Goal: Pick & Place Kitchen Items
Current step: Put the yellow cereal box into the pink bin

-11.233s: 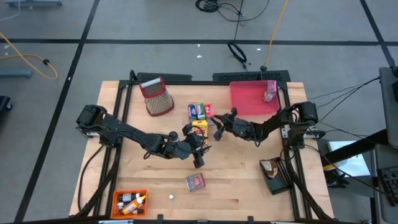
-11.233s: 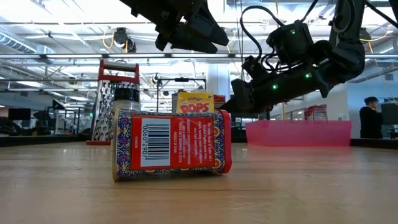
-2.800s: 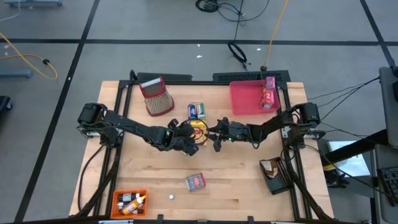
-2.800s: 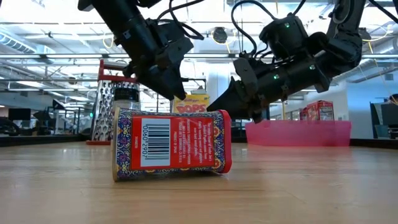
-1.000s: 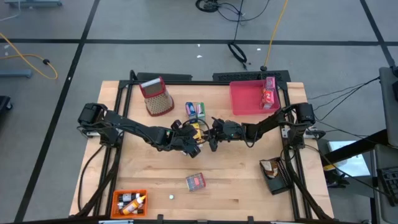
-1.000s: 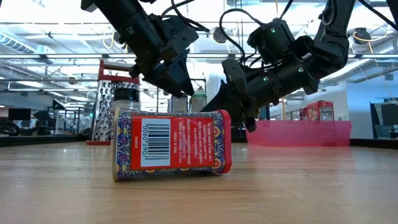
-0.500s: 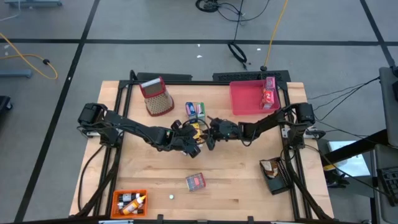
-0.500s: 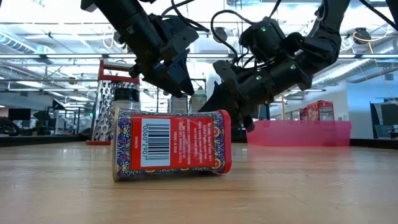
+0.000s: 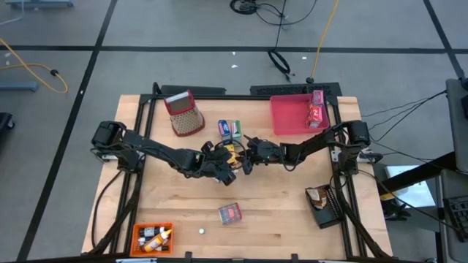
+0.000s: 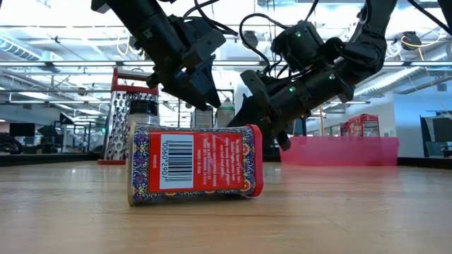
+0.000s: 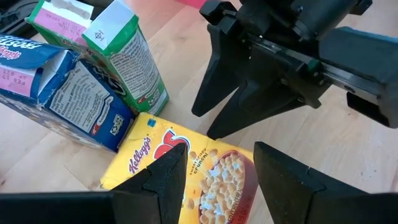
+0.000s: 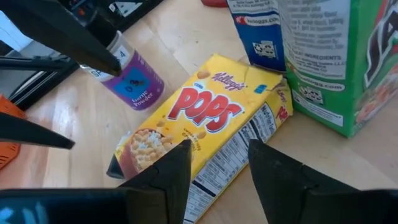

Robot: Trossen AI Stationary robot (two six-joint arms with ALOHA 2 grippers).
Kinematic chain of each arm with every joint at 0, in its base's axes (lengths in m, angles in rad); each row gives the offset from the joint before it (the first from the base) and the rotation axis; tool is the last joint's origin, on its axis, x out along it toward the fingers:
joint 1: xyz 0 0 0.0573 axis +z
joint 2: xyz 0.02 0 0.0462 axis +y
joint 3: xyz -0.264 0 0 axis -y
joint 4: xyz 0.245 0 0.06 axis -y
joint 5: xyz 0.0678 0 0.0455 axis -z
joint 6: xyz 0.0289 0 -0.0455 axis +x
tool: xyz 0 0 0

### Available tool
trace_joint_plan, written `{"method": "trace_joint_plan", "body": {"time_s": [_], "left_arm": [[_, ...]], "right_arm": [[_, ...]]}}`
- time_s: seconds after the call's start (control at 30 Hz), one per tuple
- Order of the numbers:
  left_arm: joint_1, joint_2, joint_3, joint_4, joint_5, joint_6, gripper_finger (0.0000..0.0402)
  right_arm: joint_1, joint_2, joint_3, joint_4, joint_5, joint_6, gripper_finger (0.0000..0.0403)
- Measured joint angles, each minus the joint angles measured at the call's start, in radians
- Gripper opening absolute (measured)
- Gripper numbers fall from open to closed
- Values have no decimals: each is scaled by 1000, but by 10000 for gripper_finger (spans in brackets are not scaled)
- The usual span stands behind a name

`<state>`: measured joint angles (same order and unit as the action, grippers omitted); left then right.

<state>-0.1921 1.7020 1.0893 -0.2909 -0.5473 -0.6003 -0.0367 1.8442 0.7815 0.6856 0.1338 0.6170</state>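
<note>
The yellow cereal box point(image 12: 199, 112) lies flat on the table, face up, in the middle point(image 9: 232, 150). Blue point(image 11: 68, 106) and green point(image 11: 127, 56) cartons stand just beyond it, and a small purple jar point(image 12: 130, 78) stands beside it. My left gripper point(image 11: 221, 149) hovers open over the box's lower end, coming from the table's left. My right gripper point(image 12: 219, 146) is open at the box's long side, coming from the right. A red can point(image 10: 194, 164) lies on its side nearer the front edge. My right gripper's fingertips point(image 11: 208, 134) stand at the cereal box's long side edge point(image 11: 186, 127), slanting down from the table's right. I cannot tell whether they touch it. The box lies flat on the table.
A red-topped grater point(image 9: 184, 113) stands at the far left. A pink tray point(image 9: 289, 120) with packets point(image 9: 316, 109) sits at the far right. An orange tray point(image 9: 152, 236) is at the near left, a black tray point(image 9: 322, 206) at the near right. A white piece point(image 9: 201, 231) lies near the can.
My right gripper has turned a little at the wrist and edged toward the table's left, closer to the cereal box.
</note>
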Motion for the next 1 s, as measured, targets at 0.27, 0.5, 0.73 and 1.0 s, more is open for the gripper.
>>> {"method": "trace_joint_plan", "body": {"time_s": [0.27, 0.5, 0.73, 1.0], "left_arm": [[0, 0, 0, 4, 0, -1, 186], [-5, 0, 0, -3, 5, 2, 186], [-5, 0, 0, -3, 5, 12, 186], [-5, 0, 0, 2, 5, 13, 186]], "right_arm": [[-3, 83, 54, 4, -5, 1, 155], [-23, 91, 59, 71, -30, 9, 155], [-29, 90, 61, 30, -31, 51, 155], [-27, 89, 128, -79, -31, 49, 155]]}}
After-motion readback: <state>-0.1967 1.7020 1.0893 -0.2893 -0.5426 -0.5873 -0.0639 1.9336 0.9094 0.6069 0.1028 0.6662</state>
